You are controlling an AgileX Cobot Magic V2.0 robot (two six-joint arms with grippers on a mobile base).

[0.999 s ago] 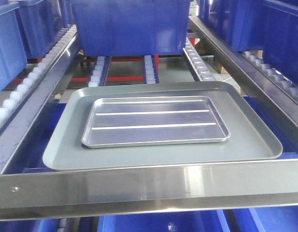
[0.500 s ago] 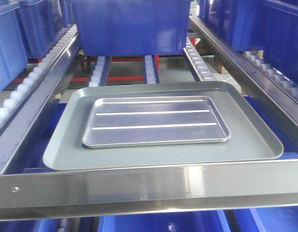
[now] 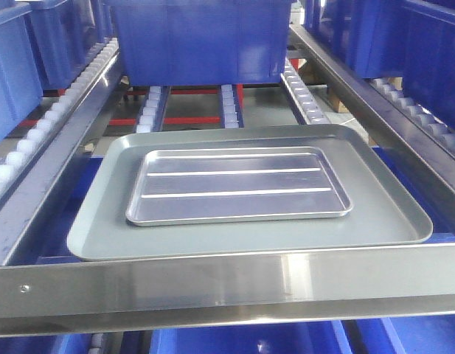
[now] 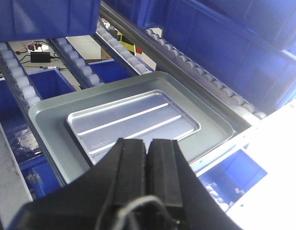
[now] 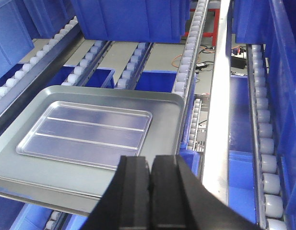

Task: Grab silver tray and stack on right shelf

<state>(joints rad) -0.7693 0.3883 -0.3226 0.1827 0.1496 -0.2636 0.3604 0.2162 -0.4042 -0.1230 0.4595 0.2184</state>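
The silver tray (image 3: 238, 184) is shiny, with two long ridges, and lies flat inside a larger dull grey tray (image 3: 102, 236) on the rack's middle lane. It also shows in the wrist views as the silver tray (image 4: 131, 125) and the silver tray (image 5: 85, 134). My left gripper (image 4: 148, 142) is shut on nothing and is held back in front of the rack. Shut and empty too, my right gripper (image 5: 150, 159) is held back in front of the rack. The right shelf (image 5: 263, 143) is the roller lane beyond the steel divider. Neither gripper appears in the front view.
A broad steel front bar (image 3: 227, 284) crosses just before the trays. A big blue bin (image 3: 201, 40) stands behind them on white roller rails (image 3: 150, 103). More blue bins (image 3: 426, 51) fill the right lane, and others (image 3: 13, 66) the left. A steel divider (image 5: 217, 96) separates the lanes.
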